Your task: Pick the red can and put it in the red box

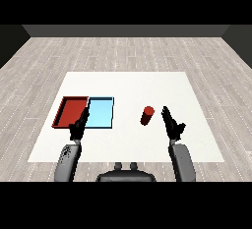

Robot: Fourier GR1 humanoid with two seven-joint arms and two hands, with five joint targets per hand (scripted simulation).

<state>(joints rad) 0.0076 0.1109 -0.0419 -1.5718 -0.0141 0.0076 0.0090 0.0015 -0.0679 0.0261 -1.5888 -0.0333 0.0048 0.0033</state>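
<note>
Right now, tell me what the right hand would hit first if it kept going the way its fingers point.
Probably nothing. The right hand points up the view, away from the robot, with the red can just to its left, apart from it. Ahead lies only bare white table, though depth is hard to judge here.

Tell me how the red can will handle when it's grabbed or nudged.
The can stands upright and looks tall for its width, so a sideways nudge would probably tip it. Once on its round side it would likely roll. It looks rigid.
</note>
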